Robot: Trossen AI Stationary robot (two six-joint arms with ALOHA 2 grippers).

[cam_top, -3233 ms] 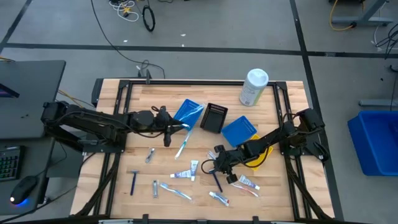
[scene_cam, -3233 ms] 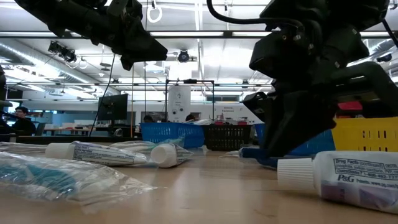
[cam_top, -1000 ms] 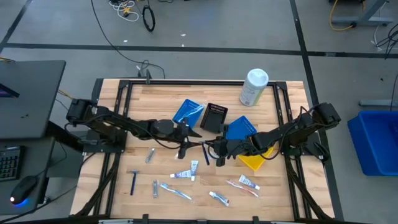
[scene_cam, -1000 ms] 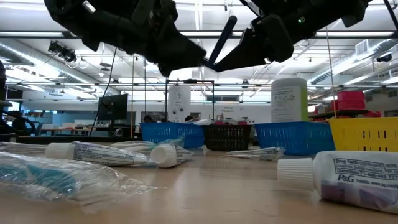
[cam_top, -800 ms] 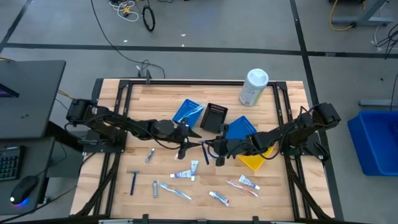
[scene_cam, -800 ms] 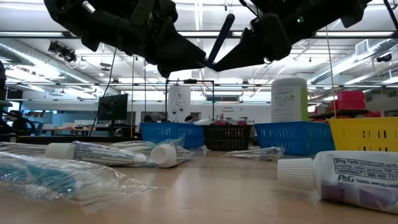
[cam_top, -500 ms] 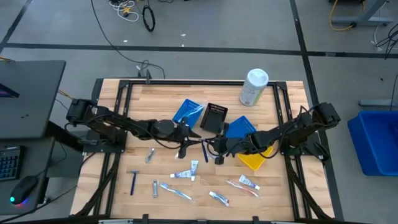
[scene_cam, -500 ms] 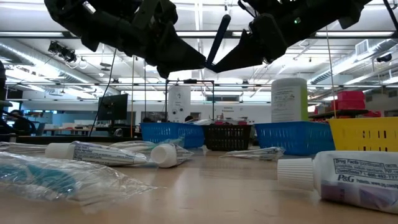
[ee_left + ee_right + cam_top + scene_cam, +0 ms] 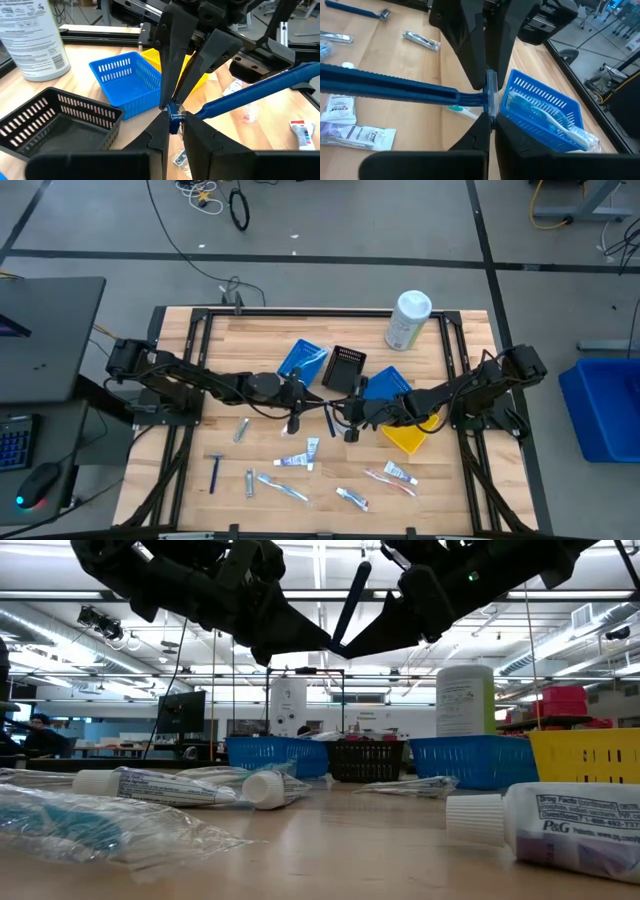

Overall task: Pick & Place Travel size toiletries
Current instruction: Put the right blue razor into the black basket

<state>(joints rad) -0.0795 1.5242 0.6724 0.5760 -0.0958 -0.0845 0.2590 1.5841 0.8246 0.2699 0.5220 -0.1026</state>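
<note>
A blue razor (image 9: pixel 330 422) hangs in the air over the middle of the table. My left gripper (image 9: pixel 320 410) reaches in from the table's left and my right gripper (image 9: pixel 341 418) from the right. They meet tip to tip, both shut on the razor's head. In the low view the razor's handle (image 9: pixel 350 602) slants upward between the two grippers. Other travel size toiletries lie on the near half of the table: toothpaste tubes (image 9: pixel 300 459), a second razor (image 9: pixel 215 472) and wrapped toothbrushes (image 9: pixel 284 488). My left gripper pinches the razor's head (image 9: pixel 174 116) between its two fingertips, coming nearly level from the table's left. The razor is clear of the table and its handle (image 9: pixel 250 92) sticks out to one side. My right gripper pinches the same head (image 9: pixel 491 95) from the opposite side, its fingers coming nearly level from the table's right. The handle (image 9: pixel 390 87) runs off sideways across the fingers, clear of the table.
Behind the grippers stand a blue basket holding a toothbrush (image 9: pixel 303 360), a black basket (image 9: pixel 345 368) and another blue basket (image 9: pixel 385 389). A yellow basket (image 9: pixel 410 437) sits under the right arm. A white canister (image 9: pixel 408 320) stands at the far right.
My left gripper's fingers have drawn together around the razor's head while that arm moved inward and a little lower. My right gripper has turned and risen, and the razor is now up off the table.
</note>
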